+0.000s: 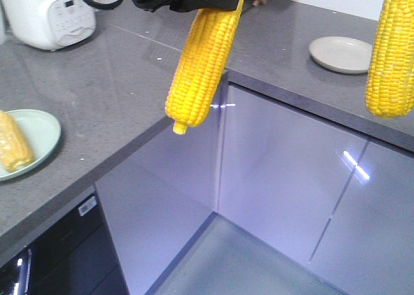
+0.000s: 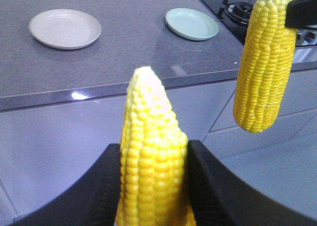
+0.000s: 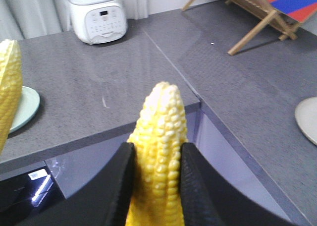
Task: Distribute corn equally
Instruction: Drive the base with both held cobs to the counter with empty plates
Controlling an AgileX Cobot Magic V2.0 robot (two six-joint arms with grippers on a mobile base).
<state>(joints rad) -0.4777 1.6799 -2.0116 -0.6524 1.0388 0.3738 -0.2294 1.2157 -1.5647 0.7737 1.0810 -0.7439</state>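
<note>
Grey speckled bench (image 1: 116,88) is run in an L round a corner. Pale glossy cupboard fronts (image 1: 284,172) are set below, with open floor (image 1: 246,262) between them. A white cooker (image 1: 48,13) is stood at the back left. A first cob (image 1: 13,142) is laid on the green plate (image 1: 45,130), both cut by the frame edge. A beige plate (image 1: 341,54) is set near the right-hand bench edge. Left hand (image 2: 154,156) is clamped on a second cob (image 1: 197,68), hung upright in front of the bench corner. Right hand (image 3: 156,156) is closed round a third cob (image 1: 390,55), top cut off in the front view.
</note>
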